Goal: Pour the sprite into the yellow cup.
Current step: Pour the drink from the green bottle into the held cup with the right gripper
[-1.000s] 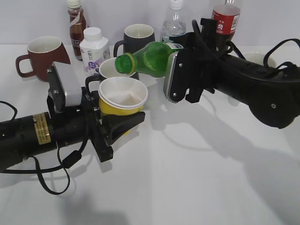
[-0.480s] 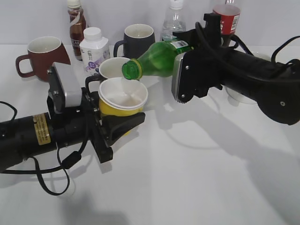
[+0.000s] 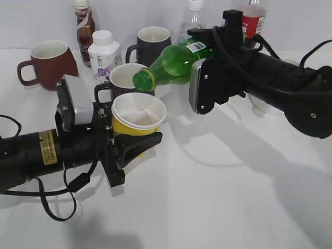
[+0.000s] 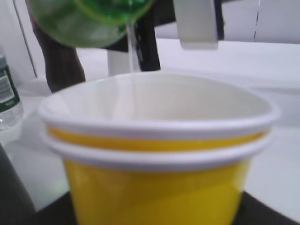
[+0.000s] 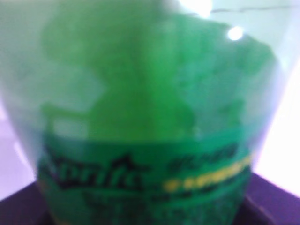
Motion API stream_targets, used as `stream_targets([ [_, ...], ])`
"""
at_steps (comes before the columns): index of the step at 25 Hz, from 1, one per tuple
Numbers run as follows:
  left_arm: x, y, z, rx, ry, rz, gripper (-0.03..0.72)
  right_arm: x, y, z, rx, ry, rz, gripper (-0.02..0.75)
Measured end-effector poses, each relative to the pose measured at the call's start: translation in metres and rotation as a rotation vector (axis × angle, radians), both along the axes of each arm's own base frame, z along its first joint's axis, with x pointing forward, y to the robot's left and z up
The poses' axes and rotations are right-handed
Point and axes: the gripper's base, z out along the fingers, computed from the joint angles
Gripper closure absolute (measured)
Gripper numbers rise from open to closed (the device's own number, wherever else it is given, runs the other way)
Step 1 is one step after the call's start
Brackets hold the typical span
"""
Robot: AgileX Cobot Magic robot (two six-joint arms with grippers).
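Note:
My left gripper (image 3: 136,145) is shut on the yellow cup (image 3: 136,118), held upright above the table at centre left. The cup fills the left wrist view (image 4: 154,178), white inside, double white rim. My right gripper (image 3: 199,78) is shut on the sprite (image 3: 171,63), tilted neck-down to the left, its green mouth just above the cup's far rim. In the left wrist view the bottle neck (image 4: 93,18) hangs over the cup and a thin clear stream falls into it. The sprite's label fills the right wrist view (image 5: 140,178).
Behind stand a brown-red mug (image 3: 49,63), a dark mug (image 3: 154,44), another dark mug (image 3: 122,80) right behind the cup, a white milk bottle (image 3: 104,54), a brown drink bottle (image 3: 85,26), a clear water bottle (image 3: 193,23), a cola bottle (image 3: 253,21).
The right gripper has drawn the sprite up and tipped its neck lower over the cup. The left gripper has shifted the cup slightly right and forward.

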Motion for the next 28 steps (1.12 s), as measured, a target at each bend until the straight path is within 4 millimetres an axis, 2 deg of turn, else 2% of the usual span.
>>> stream_targets([
  [20, -0.0062, 0.0024, -0.0044, 0.016, 0.021, -0.011, 0.345, -0.0002, 0.0003, -0.0001, -0.038, -0.028, 0.007, 0.290],
  [28, -0.0064, 0.0025, 0.0015, 0.006, 0.003, -0.010, 0.349, -0.0002, 0.0003, -0.0001, -0.061, -0.046, 0.009, 0.290],
])
